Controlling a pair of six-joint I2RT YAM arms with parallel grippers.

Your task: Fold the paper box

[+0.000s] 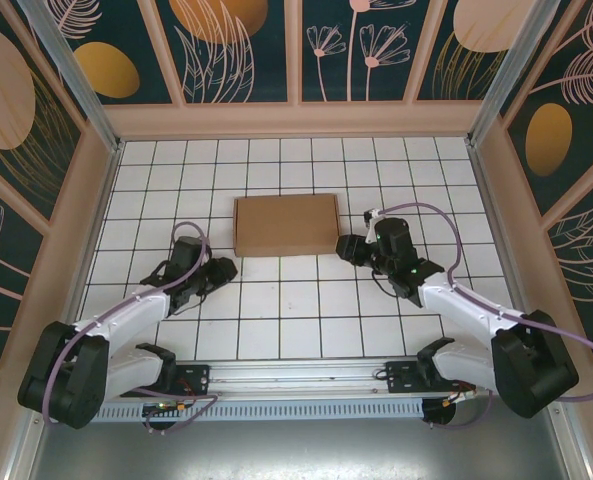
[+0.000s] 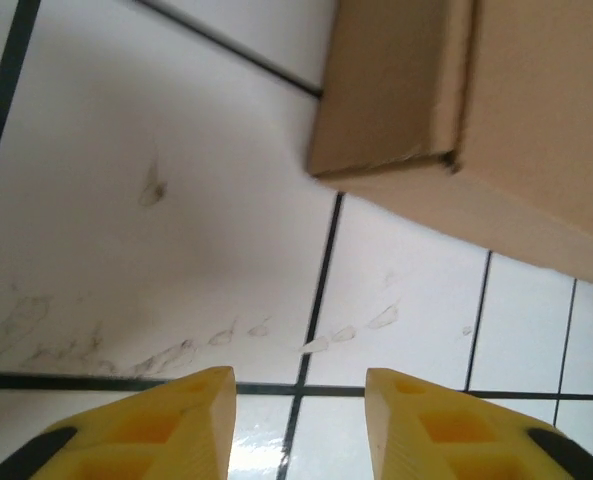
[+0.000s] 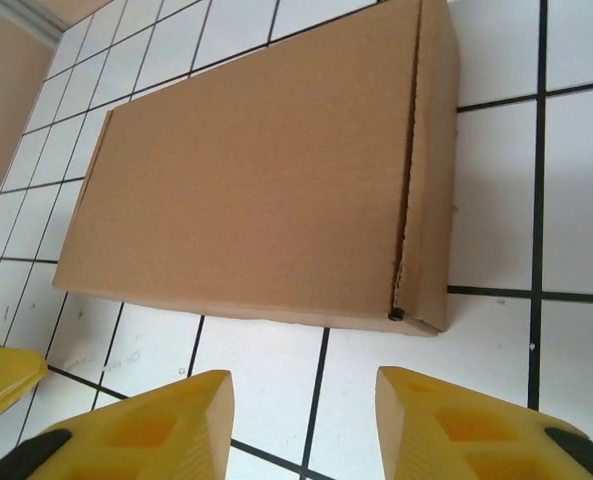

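**A:** Where does the paper box [image 1: 286,225] lie?

**B:** Closed and flat on the tabletop [image 1: 276,320], toward the far middle, between the two arms. The left tool [image 1: 224,268] sits off its near left corner, apart from it. The right tool [image 1: 348,248] is just beside its near right corner.

**A:** Is either one grasping it?

**B:** No. In the left wrist view the yellow fingers [image 2: 191,405] stand apart with only tile between them, and the box corner ahead is untouched. The right wrist view is much alike: jaws released, the box lying beyond the fingertips.

**A:** And the box itself?

**B:** Plain brown corrugated cardboard, matte, a shallow rectangle. A seam runs along its right end where a flap tucks in, its edge slightly ragged.

**A:** The surface?

**B:** Glossy white tiles ruled with thin black lines, with faint scuff marks [image 2: 156,185] near the left tool. Around it stand walls [image 1: 236,50] of dark teal panels printed with pale flowers and gold discs, framed in light tan strips.
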